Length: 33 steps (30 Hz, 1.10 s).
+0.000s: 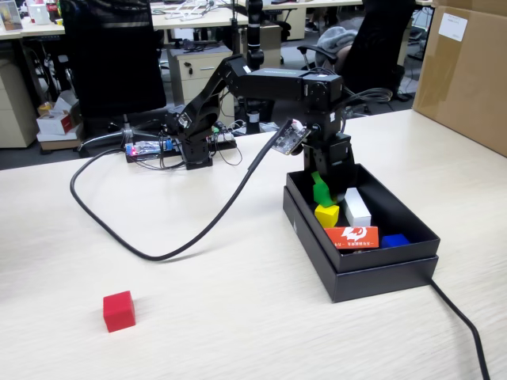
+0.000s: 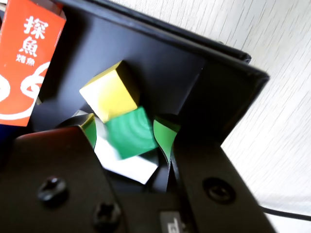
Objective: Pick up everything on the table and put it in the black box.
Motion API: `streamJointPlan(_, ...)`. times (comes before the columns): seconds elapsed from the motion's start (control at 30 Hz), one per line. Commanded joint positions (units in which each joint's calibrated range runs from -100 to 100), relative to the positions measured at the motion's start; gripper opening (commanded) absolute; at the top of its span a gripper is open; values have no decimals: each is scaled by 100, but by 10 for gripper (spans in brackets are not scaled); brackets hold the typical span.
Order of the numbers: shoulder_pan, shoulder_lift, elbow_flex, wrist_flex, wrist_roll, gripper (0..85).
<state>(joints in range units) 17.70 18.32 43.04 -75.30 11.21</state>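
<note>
Fixed view facing arm across table, wrist view close inside black box

Behind the pale wood-grain tabletop lies an open office with a dark grey floor. A tall black office chair back stands at the left, beside a light beige desk. A beige metal drawer pedestal sits under another desk. A large brown cardboard carton rises at the right edge. The light is even and bright.
</note>
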Motion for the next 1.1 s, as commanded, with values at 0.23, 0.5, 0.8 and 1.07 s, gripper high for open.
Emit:
streamJointPlan(0.23,-166,-2239,30,122,-5,326)
streamJointPlan(0.5,-1031,-4075,-514,122,-337,398)
streamJointPlan(0.8,-2335,-3857,-1629,830,-1304,444)
streamJointPlan(1.07,-3023,-2434,-1602,2048,-1905,441)
